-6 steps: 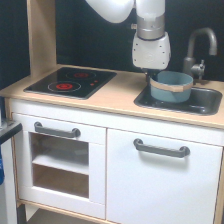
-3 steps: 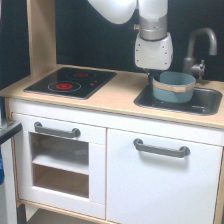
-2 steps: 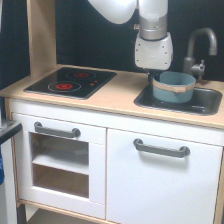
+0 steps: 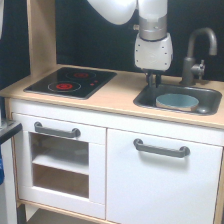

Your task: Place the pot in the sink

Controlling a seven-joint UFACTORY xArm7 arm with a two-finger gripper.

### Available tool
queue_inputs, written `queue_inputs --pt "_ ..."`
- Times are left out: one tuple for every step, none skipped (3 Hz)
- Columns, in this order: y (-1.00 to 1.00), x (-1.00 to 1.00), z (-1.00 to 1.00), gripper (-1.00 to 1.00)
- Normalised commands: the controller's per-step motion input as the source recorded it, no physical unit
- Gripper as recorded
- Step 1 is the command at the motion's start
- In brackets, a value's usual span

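Note:
The blue-grey pot [image 4: 177,101] with its tan rim band sits upright inside the dark grey sink [image 4: 145,100], toward the basin's middle and right. My gripper [image 4: 153,81] hangs under the white wrist, just above the sink's back left part and slightly up and left of the pot's rim. Its dark fingers hold nothing and stand apart from the pot. The curved grey faucet [image 4: 196,55] rises behind the sink on the exterior view's right.
A black stove plate [image 4: 70,82] with red rings lies on the wooden counter [image 4: 117,97] at the exterior view's left. Below are a white cupboard door and an oven door with grey handles. A wooden upright stands at the back left.
The pot was held up at the gripper over the sink. Now it has dropped down into the basin, and the gripper has let go and stays above it.

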Motion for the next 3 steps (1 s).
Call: queue_inputs --pt "-0.07 -0.01 0.41 1.0" --pt "-0.09 -0.14 0.52 1.0" --pt "-0.09 -0.2 0.53 1.0"
